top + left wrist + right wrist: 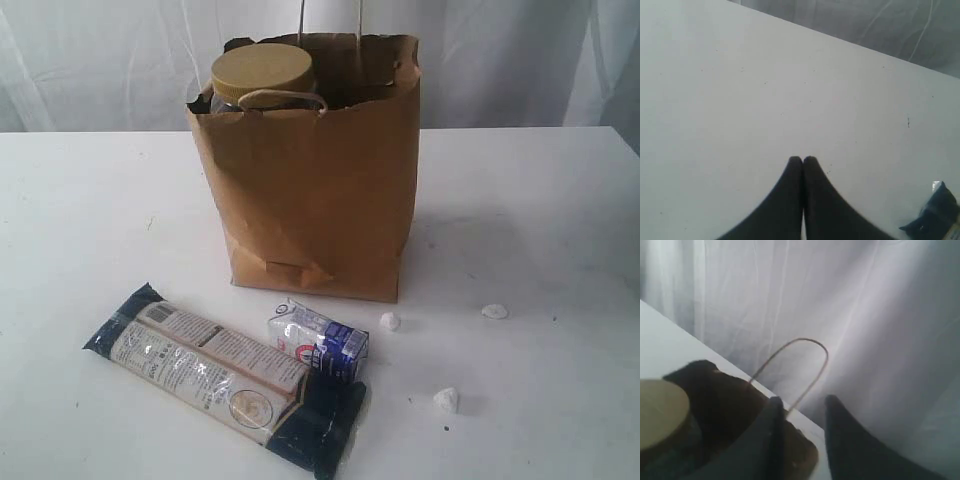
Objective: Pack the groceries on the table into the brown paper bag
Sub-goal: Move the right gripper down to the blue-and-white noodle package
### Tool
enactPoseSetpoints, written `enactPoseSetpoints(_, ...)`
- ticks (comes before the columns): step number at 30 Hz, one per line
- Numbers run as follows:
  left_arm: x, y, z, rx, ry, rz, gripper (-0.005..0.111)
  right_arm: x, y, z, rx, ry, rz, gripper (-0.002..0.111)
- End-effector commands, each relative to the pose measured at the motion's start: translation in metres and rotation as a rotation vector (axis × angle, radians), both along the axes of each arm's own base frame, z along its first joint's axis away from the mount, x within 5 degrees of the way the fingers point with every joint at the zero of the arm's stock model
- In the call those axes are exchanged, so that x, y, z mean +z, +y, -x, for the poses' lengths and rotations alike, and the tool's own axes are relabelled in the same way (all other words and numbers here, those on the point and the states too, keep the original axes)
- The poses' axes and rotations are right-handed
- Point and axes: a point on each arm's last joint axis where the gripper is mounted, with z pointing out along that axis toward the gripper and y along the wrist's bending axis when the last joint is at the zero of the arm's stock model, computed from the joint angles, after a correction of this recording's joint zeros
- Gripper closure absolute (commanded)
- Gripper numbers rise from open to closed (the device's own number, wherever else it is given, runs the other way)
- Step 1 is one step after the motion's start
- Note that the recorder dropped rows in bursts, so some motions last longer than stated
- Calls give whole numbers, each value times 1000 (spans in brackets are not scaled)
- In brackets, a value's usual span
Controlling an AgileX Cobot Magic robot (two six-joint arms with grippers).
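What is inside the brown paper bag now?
The olive-lidded jar stands in the brown paper bag, its lid rising above the rim. Whatever lies lower is hidden by the paper walls.

Soft diffuse light; faint shadow beside brown paper bag (310, 190); wrist views blurry.

I record three small white crumbs, lying well apart: left crumb (390, 321), right crumb (494, 311), front crumb (446, 400). A creased white curtain (100, 60) hangs across the background.
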Motion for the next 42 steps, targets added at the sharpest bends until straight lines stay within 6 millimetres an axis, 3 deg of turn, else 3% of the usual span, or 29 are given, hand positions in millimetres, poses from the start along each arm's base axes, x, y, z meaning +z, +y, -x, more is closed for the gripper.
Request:
enactPoseSetpoints(1, 16, -6, -3, -67, -104, -14, 107, -1, -24, 14, -146, 80, 274, 109)
enactPoseSetpoints(4, 32, -13, -5, -150, -229, -12, 107, -19, -53, 20, -333, 296, 503, 108)
enactPoseSetpoints(9, 55, -22, -5, -247, -380, -15, 107, -38, -97, 43, -553, 677, 685, 108)
enactPoseSetpoints(13, 69, -22, -4, -245, -422, -24, 107, -42, -91, 47, -494, 744, 606, 108)
enactPoseSetpoints(19, 110, -18, 1, -194, -499, -36, 107, -43, -17, 58, 24, 807, 263, 108)
enactPoseSetpoints(23, 146, -10, 11, -107, -529, -51, 107, -52, 34, 70, 229, 814, 310, 108)
enactPoseSetpoints(26, 179, -8, 28, -66, -610, -77, 107, -72, 80, 79, 362, 839, 393, 108)
enactPoseSetpoints(30, 208, -8, 52, -26, -685, -364, 107, -108, 141, 81, 461, 783, 452, 108)
enactPoseSetpoints(33, 208, -5, 64, 25, -679, -446, 107, -140, 175, 75, 475, 737, 468, 108)
enactPoseSetpoints(38, 173, 6, 75, 128, -604, -126, 107, -183, 198, 74, 551, 752, 569, 105)
enactPoseSetpoints(42, 126, 1, 72, 75, -558, 105, 107, -208, 208, 81, 641, 786, 662, 76)
